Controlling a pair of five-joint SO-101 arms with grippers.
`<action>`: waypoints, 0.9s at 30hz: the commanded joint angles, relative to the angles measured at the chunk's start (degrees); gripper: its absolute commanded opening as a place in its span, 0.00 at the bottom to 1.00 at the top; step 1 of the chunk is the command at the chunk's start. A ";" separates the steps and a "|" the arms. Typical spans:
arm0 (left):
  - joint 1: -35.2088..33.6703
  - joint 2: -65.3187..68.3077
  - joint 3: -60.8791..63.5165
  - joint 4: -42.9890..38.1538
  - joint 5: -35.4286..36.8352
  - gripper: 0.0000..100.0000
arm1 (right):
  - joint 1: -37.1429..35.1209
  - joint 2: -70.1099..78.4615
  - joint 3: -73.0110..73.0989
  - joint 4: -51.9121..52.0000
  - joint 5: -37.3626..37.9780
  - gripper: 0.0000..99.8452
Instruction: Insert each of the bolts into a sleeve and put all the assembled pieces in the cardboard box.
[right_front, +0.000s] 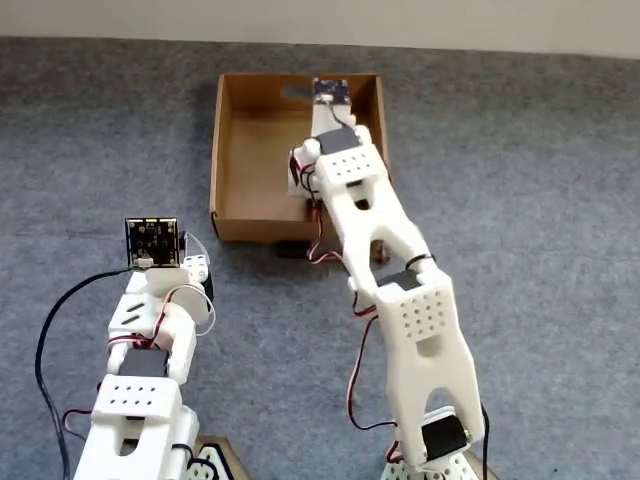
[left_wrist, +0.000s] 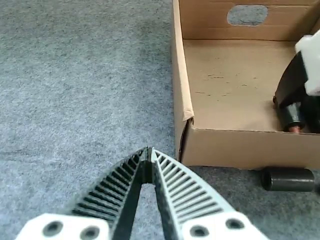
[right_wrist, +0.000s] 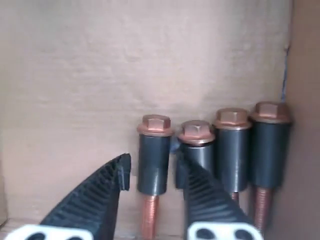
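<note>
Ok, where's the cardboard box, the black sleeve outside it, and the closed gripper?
cardboard box (left_wrist: 230, 148): left wrist view, near wall.
black sleeve (left_wrist: 288, 179): left wrist view, its side.
left gripper (left_wrist: 148, 151): left wrist view, touching fingertips.

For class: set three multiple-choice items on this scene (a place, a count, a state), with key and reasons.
1. The loose black sleeve lies, relative to the cardboard box: A inside it; B on the carpet outside its wall; C on its rim.
2. How many assembled pieces lie in the box? A two; B four; C six.
3. The left end effector is: A open; B shut on a bolt; C shut, empty.
Key: 1 B, it rests on carpet beside the wall; 2 B, four copper heads in a row; 3 C, its fingers meet with nothing between.
</note>
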 joint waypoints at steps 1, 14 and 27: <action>-0.31 -0.92 -0.31 -1.32 0.35 0.01 | 1.63 -0.75 -2.33 1.01 -0.53 0.17; -0.31 -0.92 -0.31 -1.32 0.35 0.01 | 1.80 -1.19 -17.63 14.29 -0.79 0.11; -0.31 -0.92 -0.40 -1.32 0.35 0.01 | 2.59 -1.10 -44.70 29.93 -0.53 0.08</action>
